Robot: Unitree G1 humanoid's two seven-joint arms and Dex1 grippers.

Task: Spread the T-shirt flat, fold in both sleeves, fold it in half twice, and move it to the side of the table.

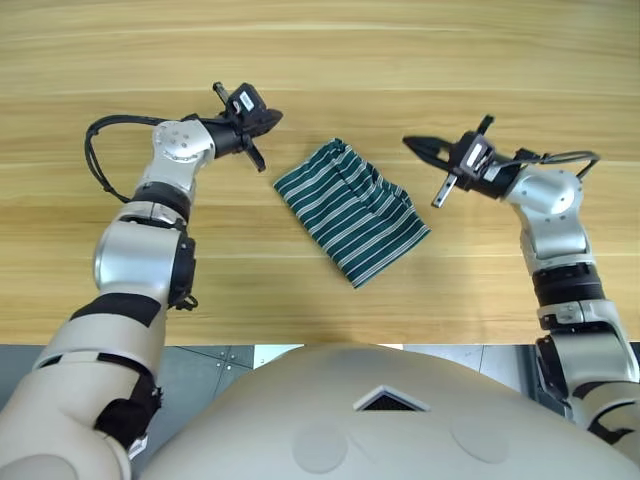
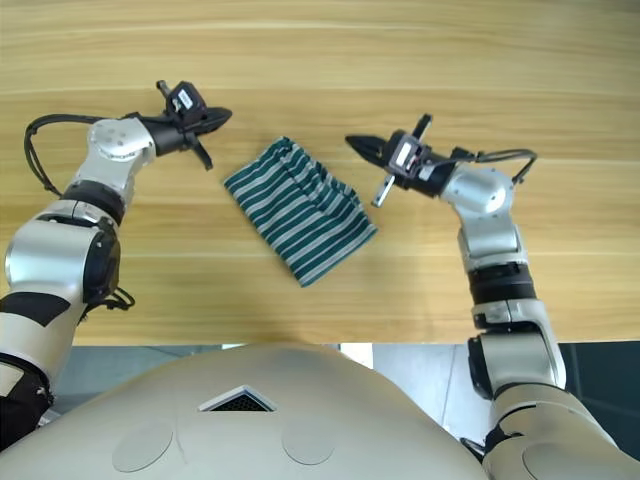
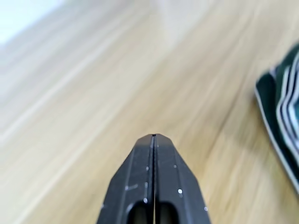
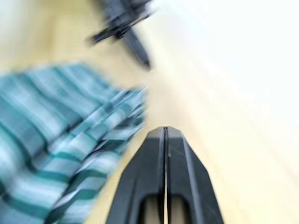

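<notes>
Head stereo downward — wrist cameras close

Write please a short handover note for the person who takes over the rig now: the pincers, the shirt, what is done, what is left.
Left pincer: shut, empty, above the table, left of the T-shirt.
Right pincer: shut, empty, right of the shirt, not touching it.
T-shirt: a small folded packet in the middle of the table.
Done: the folding looks finished.
Left: move the shirt to the side of the table.
</notes>
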